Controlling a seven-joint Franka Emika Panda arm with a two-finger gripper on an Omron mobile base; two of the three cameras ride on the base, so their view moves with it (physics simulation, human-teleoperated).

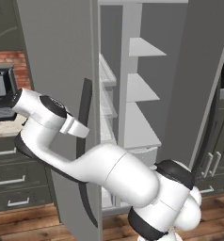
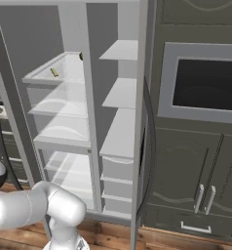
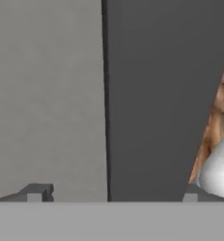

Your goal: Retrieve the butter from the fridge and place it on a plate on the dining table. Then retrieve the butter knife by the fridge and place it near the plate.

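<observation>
The fridge (image 2: 113, 127) stands with its doors open, white shelves and drawers showing inside. A small yellowish stick, the butter (image 2: 54, 72), lies on the clear upper shelf at the left. My arm bends left in front of the left fridge door (image 1: 57, 52), and the hand (image 1: 77, 128) sits right by that door's dark curved handle (image 1: 85, 106). In the hand view my gripper (image 3: 112, 193) is open, its fingertips (image 3: 36, 193) far apart with nothing between them, facing the grey door surface. The plate, dining table and butter knife are out of view.
A dark cabinet with a built-in microwave (image 2: 205, 83) stands right of the fridge. A counter (image 1: 3, 128) over dark drawers (image 1: 10, 179) lies left of the open door. Wooden floor (image 2: 186, 241) runs along the front.
</observation>
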